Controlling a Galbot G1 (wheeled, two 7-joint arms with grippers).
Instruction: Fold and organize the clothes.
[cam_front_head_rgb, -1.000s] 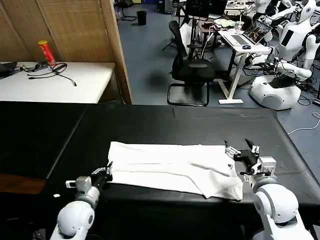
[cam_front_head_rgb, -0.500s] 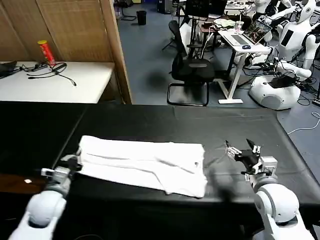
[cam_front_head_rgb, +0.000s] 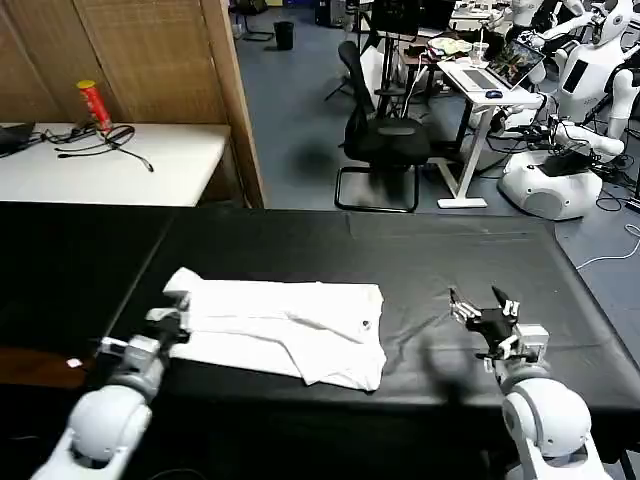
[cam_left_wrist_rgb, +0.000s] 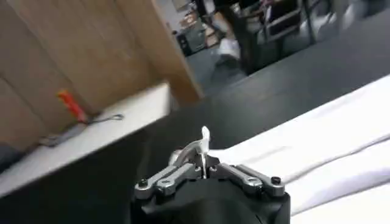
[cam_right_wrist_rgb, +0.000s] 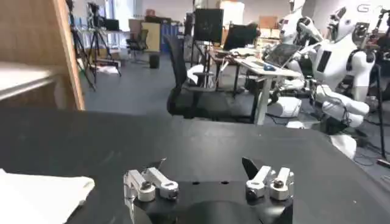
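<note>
Head view: my left gripper (cam_front_head_rgb: 172, 322) fingers clamp the folded white T-shirt (cam_front_head_rgb: 285, 328)'s edge, right gripper (cam_front_head_rgb: 485, 318) fingers apart over bare counter (cam_front_head_rgb: 450, 260); careless pulling risks unfolding it.

Left gripper pinching shut, right gripper hovering open

The left arm is reaching forward low at the robot's left, its gripper (cam_front_head_rgb: 172, 320) closing its fingers together on a pinch of white cloth, as the left wrist view (cam_left_wrist_rgb: 203, 159) is showing. The right arm is holding low at the robot's right, its gripper (cam_front_head_rgb: 484, 318) hanging over the black surface with fingers spread wide apart (cam_right_wrist_rgb: 207, 176), gripping nothing.
</note>
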